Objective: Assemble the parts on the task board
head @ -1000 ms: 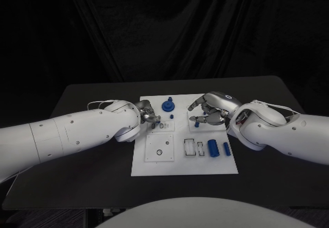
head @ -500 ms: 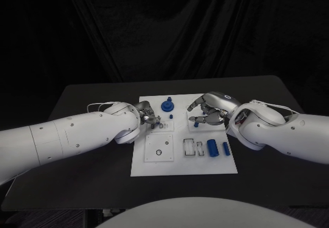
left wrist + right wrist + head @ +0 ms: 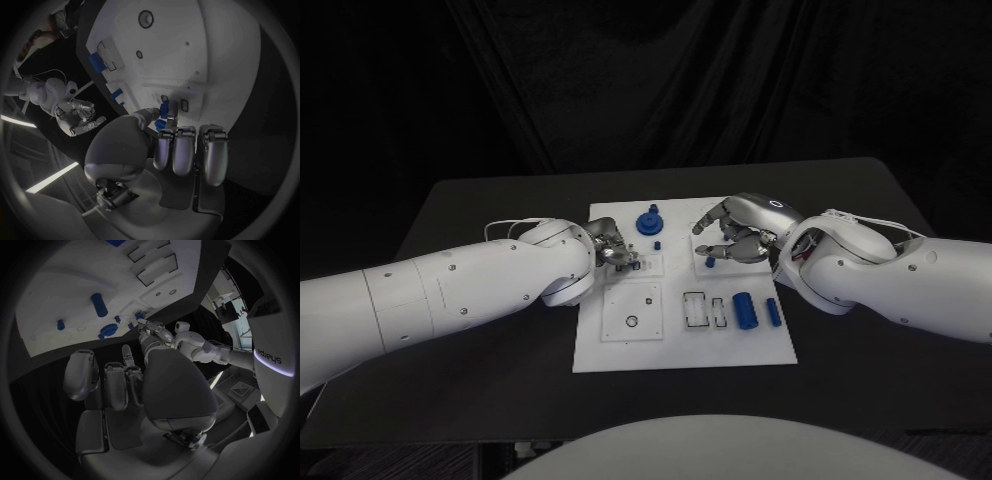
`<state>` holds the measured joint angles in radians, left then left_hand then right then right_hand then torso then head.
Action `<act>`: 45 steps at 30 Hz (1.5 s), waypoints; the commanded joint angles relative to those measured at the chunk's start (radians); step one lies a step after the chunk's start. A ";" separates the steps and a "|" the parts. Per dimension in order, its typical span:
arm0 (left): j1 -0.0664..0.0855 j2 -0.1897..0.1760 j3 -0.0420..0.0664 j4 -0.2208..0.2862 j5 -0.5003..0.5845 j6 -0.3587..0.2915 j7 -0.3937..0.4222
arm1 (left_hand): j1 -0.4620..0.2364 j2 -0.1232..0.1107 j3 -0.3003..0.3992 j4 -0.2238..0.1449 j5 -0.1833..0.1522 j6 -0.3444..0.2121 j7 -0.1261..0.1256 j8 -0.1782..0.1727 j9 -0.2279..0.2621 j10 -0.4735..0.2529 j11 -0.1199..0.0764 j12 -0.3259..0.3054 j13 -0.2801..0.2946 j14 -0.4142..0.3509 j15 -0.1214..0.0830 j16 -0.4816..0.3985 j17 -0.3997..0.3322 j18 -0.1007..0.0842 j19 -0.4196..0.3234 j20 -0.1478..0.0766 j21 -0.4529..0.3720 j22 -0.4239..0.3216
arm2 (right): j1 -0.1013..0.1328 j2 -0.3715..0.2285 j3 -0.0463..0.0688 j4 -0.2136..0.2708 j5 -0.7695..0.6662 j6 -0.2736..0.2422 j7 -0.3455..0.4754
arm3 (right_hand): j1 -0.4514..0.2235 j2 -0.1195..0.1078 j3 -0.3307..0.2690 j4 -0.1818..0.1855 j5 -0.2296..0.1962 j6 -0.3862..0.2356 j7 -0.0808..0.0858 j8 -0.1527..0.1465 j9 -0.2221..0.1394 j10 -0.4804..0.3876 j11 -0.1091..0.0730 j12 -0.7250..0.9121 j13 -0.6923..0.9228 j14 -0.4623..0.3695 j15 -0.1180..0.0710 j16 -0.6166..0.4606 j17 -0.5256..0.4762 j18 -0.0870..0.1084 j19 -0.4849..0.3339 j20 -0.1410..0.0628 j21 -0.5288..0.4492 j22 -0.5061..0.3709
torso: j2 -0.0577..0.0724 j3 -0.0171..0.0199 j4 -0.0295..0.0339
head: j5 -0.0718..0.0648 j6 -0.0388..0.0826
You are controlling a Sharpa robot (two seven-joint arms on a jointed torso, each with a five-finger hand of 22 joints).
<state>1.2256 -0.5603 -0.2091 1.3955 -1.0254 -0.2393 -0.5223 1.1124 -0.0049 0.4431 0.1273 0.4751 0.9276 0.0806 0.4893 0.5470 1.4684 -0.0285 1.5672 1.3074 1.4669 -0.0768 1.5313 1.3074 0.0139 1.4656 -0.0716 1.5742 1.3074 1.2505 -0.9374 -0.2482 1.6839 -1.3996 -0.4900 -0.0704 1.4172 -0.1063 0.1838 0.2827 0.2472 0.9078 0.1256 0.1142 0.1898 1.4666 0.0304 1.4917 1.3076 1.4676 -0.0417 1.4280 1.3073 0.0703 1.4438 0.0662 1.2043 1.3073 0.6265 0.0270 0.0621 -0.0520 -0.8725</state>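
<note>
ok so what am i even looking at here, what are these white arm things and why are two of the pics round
They are a robot's two white arms, each ending in a silver hand. The square picture looks down from the robot's head at a black table. The round pictures come from fisheye cameras at each wrist, behind that arm's own hand. In the middle lies a white task board carrying small blue parts, such as a blue cylinder near its front. The left hand pinches a small blue part above the board. The right hand hovers above another blue part, fingers apart, holding nothing that I can see.
</note>
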 commanded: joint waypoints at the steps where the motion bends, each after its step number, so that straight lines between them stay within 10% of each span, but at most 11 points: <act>1: -0.006 0.003 -0.002 0.001 -0.005 0.030 0.004 | -0.005 0.005 0.000 0.005 -0.005 0.036 -0.042 0.003 -0.001 0.100 -0.007 0.000 0.260 0.082 -0.008 -0.002 0.163 -0.014 0.105 -0.009 -0.003 0.263 | -0.002 -0.001 0.001 0.002 -0.001 0.005 -0.020 | 0.006 0.002 0.006 -0.002 0.007 0.006 -0.002 0.000 -0.002 0.015 0.007 -0.005 0.154 0.053 0.007 -0.004 0.065 0.008 -0.005 0.005 -0.007 0.158 | 0.000 -0.0002 -0.0005 | 0.001 0.000; 45: -0.016 -0.005 -0.002 0.003 -0.005 0.078 0.022 | -0.012 0.001 -0.007 0.012 -0.015 0.034 -0.043 0.001 0.005 0.094 -0.008 -0.010 0.250 0.079 -0.009 -0.008 0.149 -0.014 0.105 -0.011 -0.003 0.263 | -0.007 0.001 0.001 -0.003 0.012 0.037 -0.041 | 0.017 0.006 0.016 -0.003 0.023 0.013 0.000 -0.003 -0.008 -0.023 0.010 -0.044 0.107 0.042 0.009 -0.034 0.030 0.017 -0.022 0.008 -0.056 0.144 | 0.000 -0.0002 0.0000 | 0.008 0.000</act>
<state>1.2202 -0.5667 -0.2056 1.3988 -1.0311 -0.1974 -0.5081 1.1045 -0.0127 0.4362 0.1341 0.4666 0.9530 0.0512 0.4889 0.5512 1.4653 -0.0314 1.5634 1.3074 1.4669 -0.0767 1.5255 1.3074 0.0138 1.4657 -0.0788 1.5742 1.3074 1.2454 -0.9361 -0.2482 1.6805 -1.3867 -0.4600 -0.0882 1.4243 -0.0992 0.1922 0.2799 0.2671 0.9148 0.1254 0.1142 0.1833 1.4488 0.0407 1.4531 1.3073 1.4641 -0.0383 1.3976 1.3073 0.0702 1.4295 0.0734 1.1540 1.3077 0.6266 0.0267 0.0623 -0.0442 -0.8725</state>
